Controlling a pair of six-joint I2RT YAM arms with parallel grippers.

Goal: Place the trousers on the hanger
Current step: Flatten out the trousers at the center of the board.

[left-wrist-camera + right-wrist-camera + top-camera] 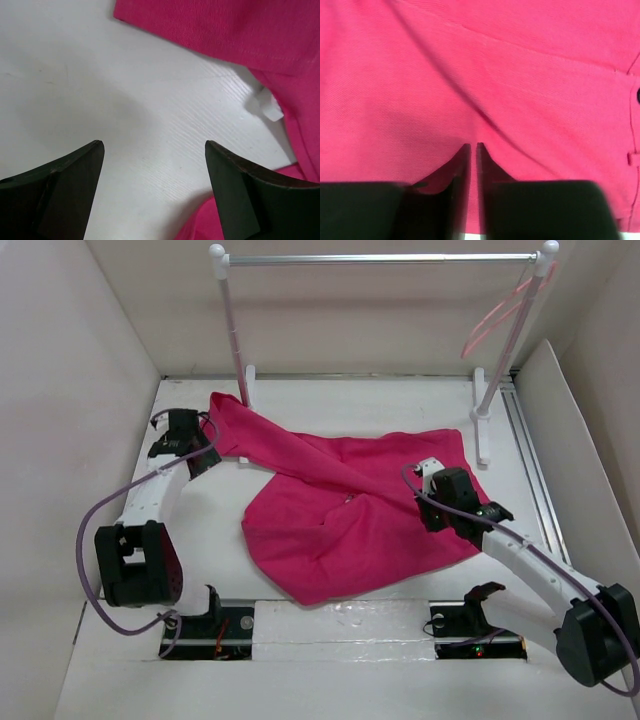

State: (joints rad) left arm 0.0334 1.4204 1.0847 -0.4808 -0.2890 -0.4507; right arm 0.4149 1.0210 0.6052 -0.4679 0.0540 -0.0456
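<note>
Left end effector [155, 145]: released. In the left wrist view the two dark fingers [70, 190] stand wide apart at the bottom of the frame, with white desk [125, 100] and a little pink cloth between them. It holds nothing and touches no cloth. A hemmed edge of the trousers [225, 25] runs across the upper right of that frame, and more of the cloth shows at the lower right, beside the right-hand finger. In the top view this end effector [190, 435] sits at the left of the frame, just beside the upper-left corner of the cloth.

Right end effector [471, 146]: clenched to a narrow slit. Its fingertips are just above the trousers [470, 75], and a thin strip of pink cloth shows in the slit. A raised crease runs from the tips toward the upper left of the frame. In the top view it [432, 478] lies over the right-hand part of the cloth.

Trousers [340, 510]: magenta-pink, lying crumpled and partly folded on the desk [200, 530] at the centre of the frame. One part reaches toward the upper left and a broader mass spreads to the lower centre and right. A small dark button [638, 95] shows at the right edge of the right wrist view.

Hanger [495, 315]: pale pink, hanging from the right end of the rack [380, 258] bar at the upper right, well apart from the trousers.
</note>
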